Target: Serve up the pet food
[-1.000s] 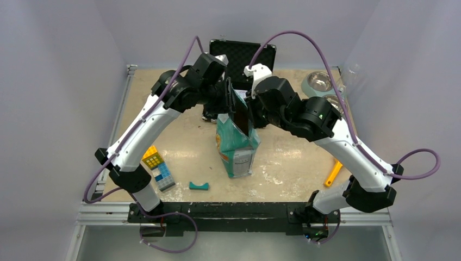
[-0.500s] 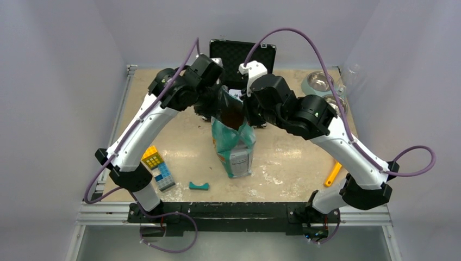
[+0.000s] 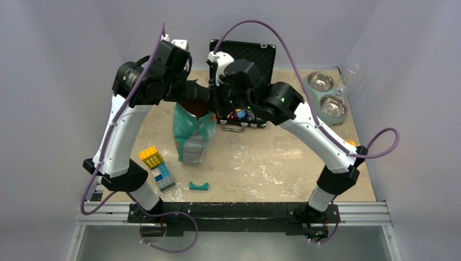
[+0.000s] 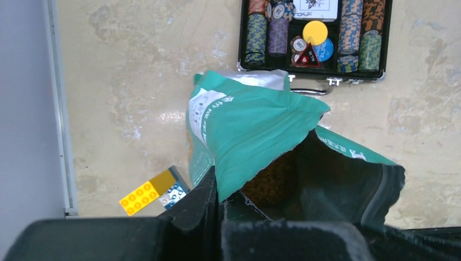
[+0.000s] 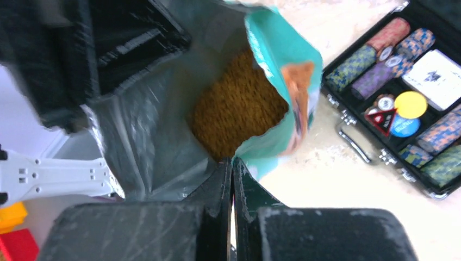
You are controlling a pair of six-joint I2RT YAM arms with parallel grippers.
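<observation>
The teal-green pet food bag [image 3: 191, 133] hangs open-topped over the left middle of the table. Brown kibble [image 5: 239, 106] fills it, also visible in the left wrist view [image 4: 274, 174]. My left gripper [image 3: 185, 93] is shut on the bag's left rim [image 4: 217, 182]. My right gripper [image 3: 216, 100] is shut on the bag's right rim [image 5: 232, 162]. The two arms hold the mouth spread between them. A double steel pet bowl [image 3: 326, 98] stands at the back right, far from the bag.
An open black case of poker chips [image 3: 243, 115] lies just right of the bag, its lid upright at the back. Toy bricks [image 3: 156, 166] and a teal piece [image 3: 198, 186] lie front left. An orange tool [image 3: 352, 142] shows behind the right arm.
Both arms have carried the open bag to the left and a little back. The bag's mouth stays held on both sides.
</observation>
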